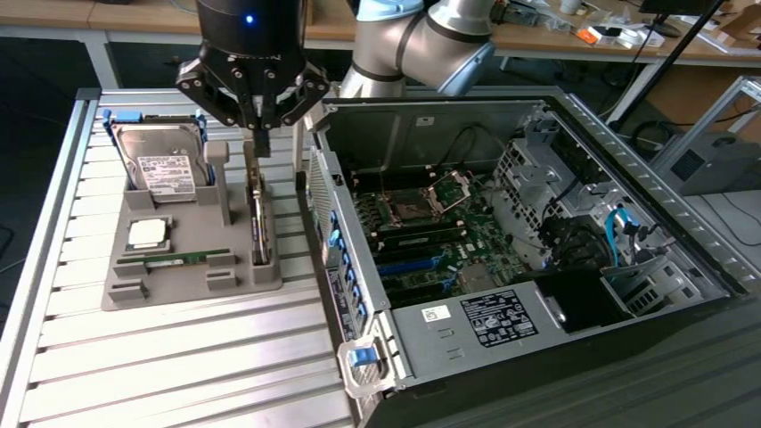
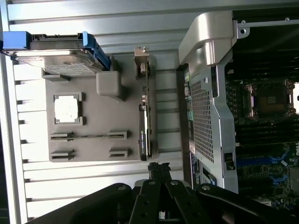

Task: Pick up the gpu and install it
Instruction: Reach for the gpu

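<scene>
Exterior view: slatted table (image 1: 178, 357), desks (image 1: 48, 13) behind.

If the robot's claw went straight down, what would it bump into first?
Probably the gpu, standing on edge in the grey holder just under the gripper; depth is hard to judge.

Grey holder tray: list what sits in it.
Hard drive, processor chip, RAM stick and the gpu standing on edge; the gripper covers one end.
</scene>
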Controlling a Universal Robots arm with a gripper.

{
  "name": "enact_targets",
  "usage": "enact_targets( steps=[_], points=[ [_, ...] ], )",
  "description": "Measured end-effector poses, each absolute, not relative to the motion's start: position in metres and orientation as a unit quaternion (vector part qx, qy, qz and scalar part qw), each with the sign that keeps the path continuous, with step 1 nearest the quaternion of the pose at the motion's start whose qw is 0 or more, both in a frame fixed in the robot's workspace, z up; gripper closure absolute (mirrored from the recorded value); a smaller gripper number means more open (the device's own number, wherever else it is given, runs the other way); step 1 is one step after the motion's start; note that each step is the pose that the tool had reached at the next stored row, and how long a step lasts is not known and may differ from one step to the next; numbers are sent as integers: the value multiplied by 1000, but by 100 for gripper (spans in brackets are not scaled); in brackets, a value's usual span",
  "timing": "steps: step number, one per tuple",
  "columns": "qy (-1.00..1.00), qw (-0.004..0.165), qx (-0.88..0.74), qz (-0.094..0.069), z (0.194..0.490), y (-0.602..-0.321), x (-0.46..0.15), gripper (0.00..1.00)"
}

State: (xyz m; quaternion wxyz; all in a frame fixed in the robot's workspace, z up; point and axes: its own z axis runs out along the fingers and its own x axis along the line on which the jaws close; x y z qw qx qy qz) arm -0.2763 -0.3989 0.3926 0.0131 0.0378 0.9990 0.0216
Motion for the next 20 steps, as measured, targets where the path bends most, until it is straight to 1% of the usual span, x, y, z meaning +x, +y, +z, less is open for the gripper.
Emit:
enact_targets(
  steps=[20],
  points=[
    [999,13,38,22,393,-399,-290,89]
  ],
)
